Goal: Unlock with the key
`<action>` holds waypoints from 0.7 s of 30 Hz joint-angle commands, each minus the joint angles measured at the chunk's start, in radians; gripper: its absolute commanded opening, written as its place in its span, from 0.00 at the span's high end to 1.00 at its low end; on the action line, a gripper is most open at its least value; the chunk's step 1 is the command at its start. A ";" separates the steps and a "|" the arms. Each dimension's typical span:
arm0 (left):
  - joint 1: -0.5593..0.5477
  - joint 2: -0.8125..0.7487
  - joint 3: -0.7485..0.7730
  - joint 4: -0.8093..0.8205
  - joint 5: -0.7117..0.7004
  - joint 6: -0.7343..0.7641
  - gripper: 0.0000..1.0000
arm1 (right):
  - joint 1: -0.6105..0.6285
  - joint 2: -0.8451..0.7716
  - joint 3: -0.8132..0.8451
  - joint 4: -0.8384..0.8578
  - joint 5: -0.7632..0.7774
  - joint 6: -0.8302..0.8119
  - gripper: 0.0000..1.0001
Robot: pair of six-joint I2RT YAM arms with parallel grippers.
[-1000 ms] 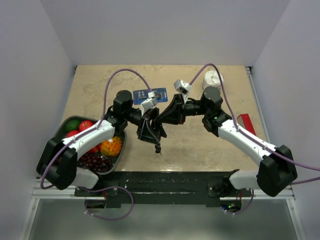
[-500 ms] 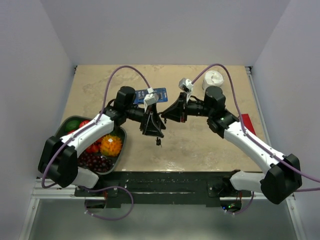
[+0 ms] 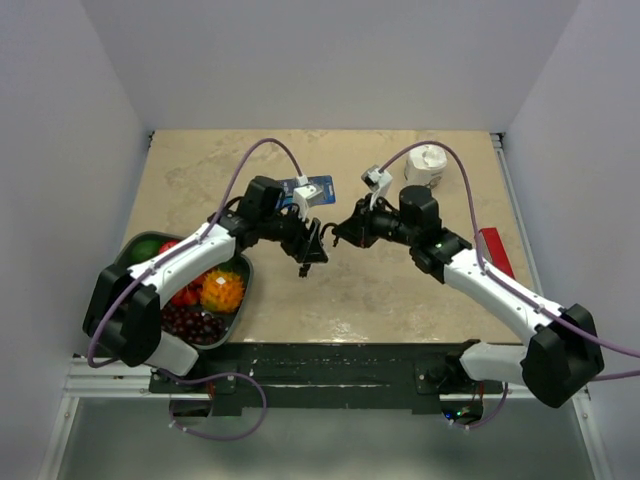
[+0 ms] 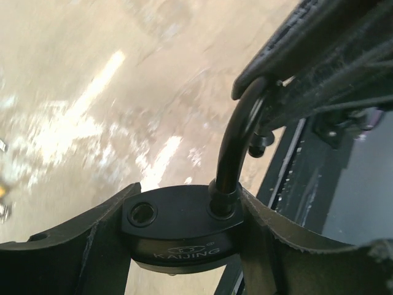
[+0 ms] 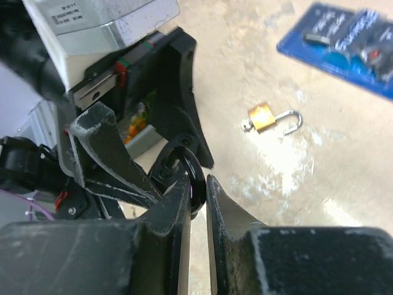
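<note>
**A:** Item one, the key (image 3: 303, 271): where?

**B:** A small dark shape hanging under the black padlock (image 4: 178, 224), above the worktop (image 3: 390, 290). It is too small to confirm. Your left fingers (image 4: 73, 258) clamp the padlock body. Your right fingers (image 5: 233, 233), narrow, pinch its shackle (image 4: 236, 141).

**A:** Containers?

**B:** Grey bin (image 3: 248, 283), worktop's left edge: green fruit (image 3: 146, 250), red fruit (image 3: 172, 249), orange piece (image 3: 222, 292), dark grapes (image 3: 192, 322). Blue card pack (image 3: 312, 189) holds dark items. Brass padlock (image 5: 268, 118) lies near it, shackle open.
</note>
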 commanded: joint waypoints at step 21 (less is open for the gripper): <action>-0.178 0.261 0.111 -0.180 -0.566 -0.174 1.00 | -0.012 0.202 -0.232 0.309 0.233 0.250 1.00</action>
